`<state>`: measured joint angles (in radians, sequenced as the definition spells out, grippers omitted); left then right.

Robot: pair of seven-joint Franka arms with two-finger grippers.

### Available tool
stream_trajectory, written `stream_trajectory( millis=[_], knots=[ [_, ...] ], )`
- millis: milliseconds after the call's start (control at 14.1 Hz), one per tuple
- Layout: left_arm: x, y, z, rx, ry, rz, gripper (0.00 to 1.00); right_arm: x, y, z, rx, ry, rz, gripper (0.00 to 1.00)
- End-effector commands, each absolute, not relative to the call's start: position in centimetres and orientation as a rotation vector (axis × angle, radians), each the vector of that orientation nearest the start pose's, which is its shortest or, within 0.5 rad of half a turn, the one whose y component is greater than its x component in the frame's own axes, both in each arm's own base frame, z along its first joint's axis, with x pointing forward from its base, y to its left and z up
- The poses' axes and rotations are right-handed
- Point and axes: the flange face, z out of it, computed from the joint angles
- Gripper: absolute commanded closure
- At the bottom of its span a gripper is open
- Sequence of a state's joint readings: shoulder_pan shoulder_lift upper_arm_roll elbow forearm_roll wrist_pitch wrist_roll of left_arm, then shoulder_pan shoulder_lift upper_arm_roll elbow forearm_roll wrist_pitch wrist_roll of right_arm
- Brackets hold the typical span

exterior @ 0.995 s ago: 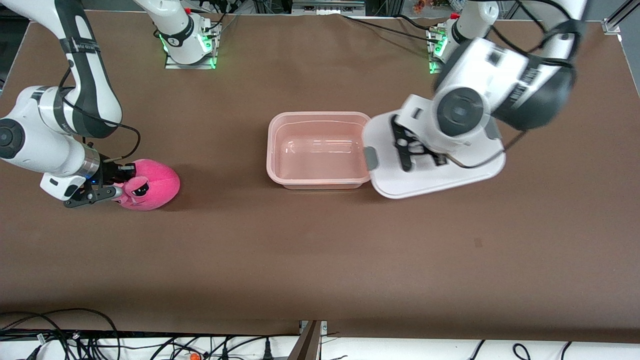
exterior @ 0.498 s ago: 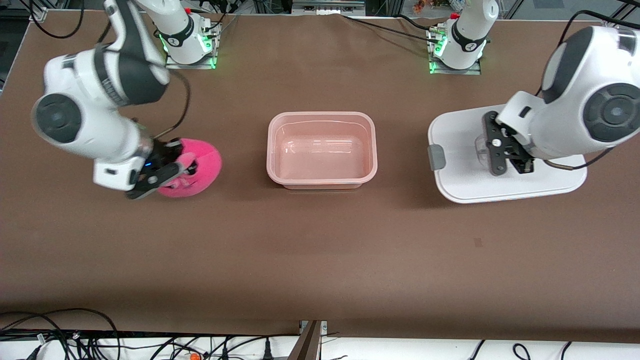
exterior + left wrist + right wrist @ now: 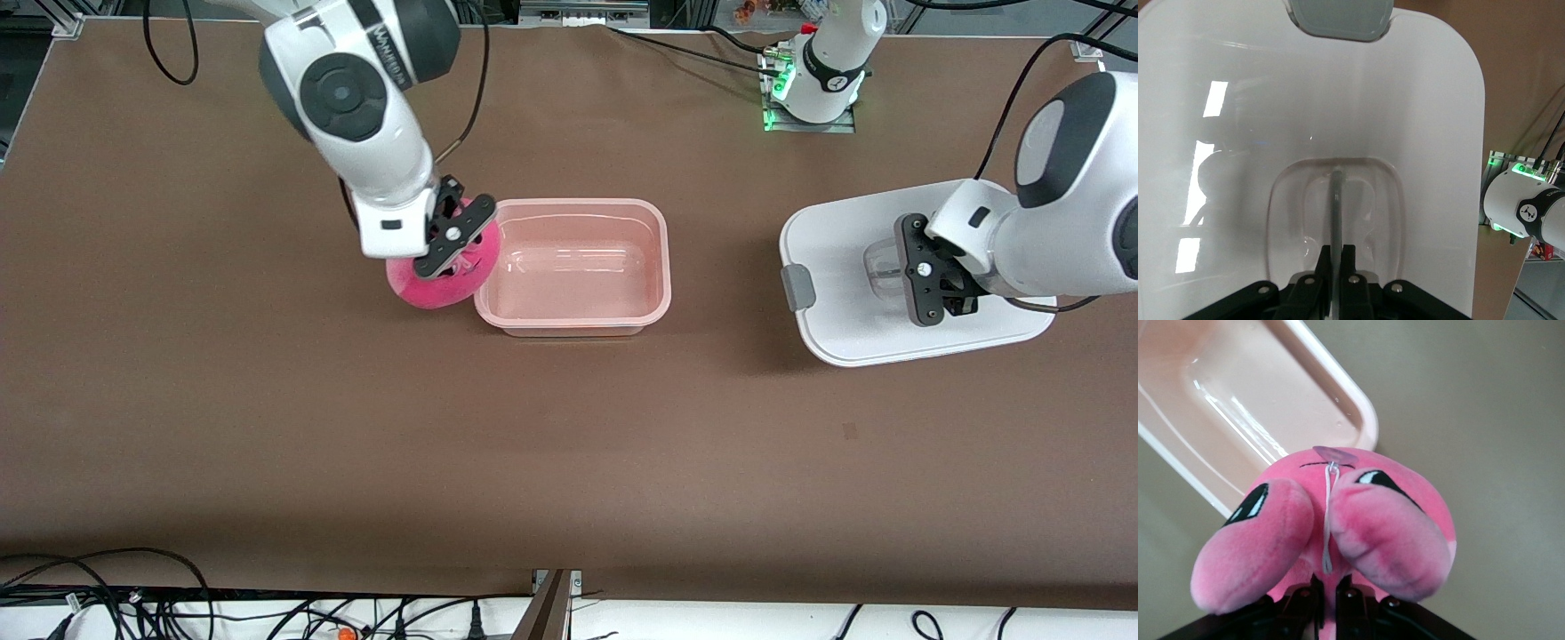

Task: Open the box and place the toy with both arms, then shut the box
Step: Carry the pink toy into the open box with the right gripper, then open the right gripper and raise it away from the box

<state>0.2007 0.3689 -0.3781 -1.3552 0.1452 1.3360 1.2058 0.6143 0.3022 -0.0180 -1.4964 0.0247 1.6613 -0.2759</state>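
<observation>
The box's translucent pink tub (image 3: 573, 206) stands open in the middle of the table. My right gripper (image 3: 453, 238) is shut on the pink toy (image 3: 434, 289), which hangs over the table just at the tub's end toward the right arm. In the right wrist view the toy (image 3: 1365, 513) fills the space ahead of the right gripper (image 3: 1328, 587), with the tub (image 3: 1238, 393) beside it. My left gripper (image 3: 929, 280) is shut on the clear centre handle (image 3: 1336, 200) of the white lid (image 3: 845, 267), held above the table toward the left arm's end. A grey clip (image 3: 797, 286) faces the tub.
The left arm's green-lit base (image 3: 813, 89) stands at the table's back edge. Cables (image 3: 133, 604) lie below the table's front edge. Bare brown tabletop (image 3: 569, 444) stretches between the tub and the front edge.
My right arm has carried the toy from the right arm's end of the table up to the tub's edge. My left arm has moved the lid away from the tub toward its own end.
</observation>
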Motion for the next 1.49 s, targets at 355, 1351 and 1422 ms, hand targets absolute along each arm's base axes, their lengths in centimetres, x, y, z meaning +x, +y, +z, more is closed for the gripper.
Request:
stream_trajectory(
  millis=[355, 1351, 1422],
  knots=[
    [62.0, -4.6, 49.8, -2.559, 2.107, 0.508, 1.0, 48.0, 44.2, 42.8, -2.897, -1.583, 0.351, 1.0],
    [62.0, -4.8, 49.6, -2.561, 2.117, 0.51, 1.0, 46.4, 48.6, 50.1, -3.096, -1.146, 0.029, 0.0],
    [62.0, -4.8, 49.6, -2.561, 2.117, 0.51, 1.0, 48.1, 46.1, 51.0, -3.143, -1.069, 0.036, 0.0]
  ],
)
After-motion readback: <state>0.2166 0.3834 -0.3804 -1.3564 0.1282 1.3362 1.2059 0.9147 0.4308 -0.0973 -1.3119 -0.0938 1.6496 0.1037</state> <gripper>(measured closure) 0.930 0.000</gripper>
